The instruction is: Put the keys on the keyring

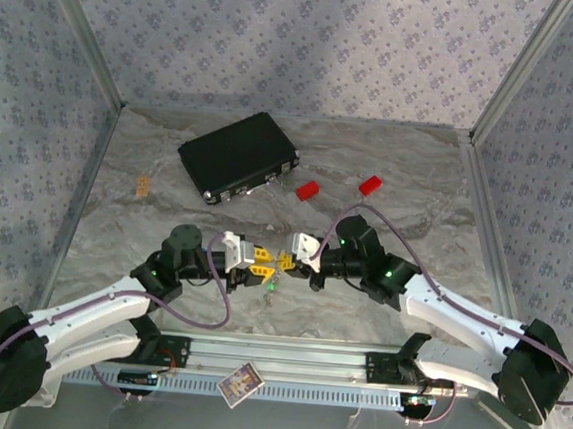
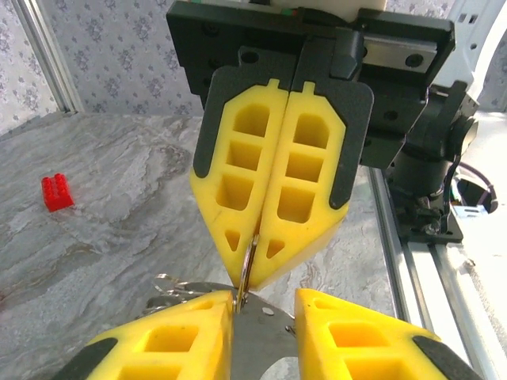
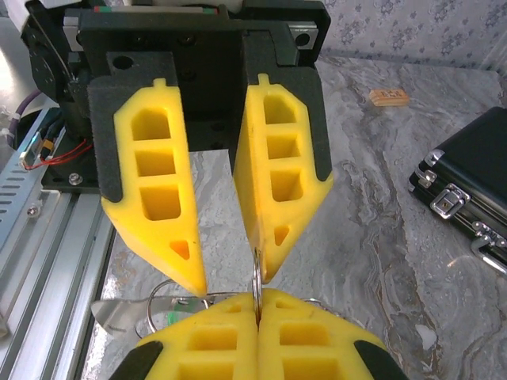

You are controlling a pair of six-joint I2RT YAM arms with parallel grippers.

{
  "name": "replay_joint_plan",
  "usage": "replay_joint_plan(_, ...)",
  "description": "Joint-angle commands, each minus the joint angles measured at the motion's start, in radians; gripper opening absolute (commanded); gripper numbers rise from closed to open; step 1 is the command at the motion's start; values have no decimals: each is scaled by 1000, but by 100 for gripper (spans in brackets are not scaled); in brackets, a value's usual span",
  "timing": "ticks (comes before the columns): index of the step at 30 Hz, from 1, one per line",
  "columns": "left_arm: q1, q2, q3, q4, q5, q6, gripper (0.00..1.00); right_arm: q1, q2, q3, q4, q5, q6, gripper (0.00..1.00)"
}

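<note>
The keyring (image 2: 247, 265) is held above the table (image 1: 359, 301), in front of the arm bases and near the table's centre. It is a thin silvery ring, seen edge-on and upright (image 3: 256, 277). The right tool (image 3: 257, 305) is closed on it: the two yellow fingers meet along their full length, and the ring stands out of the seam at the tips. The left wrist view shows the same grip from the opposite side (image 2: 252, 279).

The green key (image 3: 170, 317) hangs just beside the ring, under thin wire loops. Its metal blade (image 3: 119, 313) points toward the rail. From above, the green head (image 1: 271, 285) shows just below the meeting fingertips. Which key the flat metal piece (image 2: 261, 332) belongs to cannot be determined.

The left tool (image 3: 230, 273) faces the right tool tip to tip. Its jaws stand apart and hold nothing. One fingertip (image 3: 265, 265) lies against the ring, and the flat metal piece is visible in the gap (image 2: 265, 305). In the top view the two tools (image 1: 262, 270) (image 1: 289, 263) meet nose to nose.

Other items on the table, well apart from the tools:
- Black case (image 1: 238, 156), at the far left.
- Two red bricks (image 1: 308, 189) (image 1: 370, 185), to the right of the case.
- Small tan block (image 1: 143, 187), near the left wall.

A card (image 1: 241, 382) rests on the rail (image 1: 331, 391) between the bases.
</note>
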Motion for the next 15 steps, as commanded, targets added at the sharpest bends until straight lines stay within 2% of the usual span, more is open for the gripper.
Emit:
replay_joint_plan(1,2,2,-1,56,33,-4,23,0,-8,-2,48,-30,21,0)
replay_joint_plan(7,1,0,1,53,36,-5,15,6,-3,-2,46,-33,21,0)
replay_joint_plan(12,1,0,7,45,22,2,0,10,-6,0,33,-24,16,0)
replay_joint_plan(13,0,0,12,34,14,7,0,9,-10,0,27,-14,15,1)
replay_joint_plan(15,-1,-2,28,-7,-4,22,0,9,-25,1,-12,6,-5,15)
